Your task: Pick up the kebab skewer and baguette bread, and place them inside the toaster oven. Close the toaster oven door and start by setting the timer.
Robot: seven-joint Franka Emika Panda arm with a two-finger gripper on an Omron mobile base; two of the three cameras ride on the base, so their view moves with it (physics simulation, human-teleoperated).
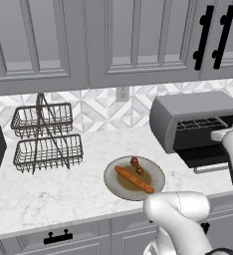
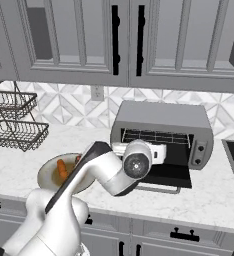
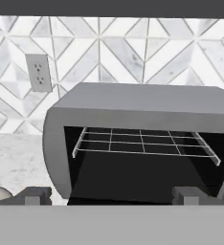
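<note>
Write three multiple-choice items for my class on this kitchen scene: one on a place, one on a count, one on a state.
1. Where does the baguette bread lie?
A on the round plate
B on the oven rack
C in a basket

2. How many tiers has the wire basket stand?
A one
B two
C three

3. How is the toaster oven door?
A shut
B missing
C folded down open

Answers:
1 A, it rests beside the kebab skewer.
2 B, two baskets stacked.
3 C, the toaster oven shows its bare rack.

Arm bent forward, claw (image 3: 111, 195) level, jaws spread wide
</note>
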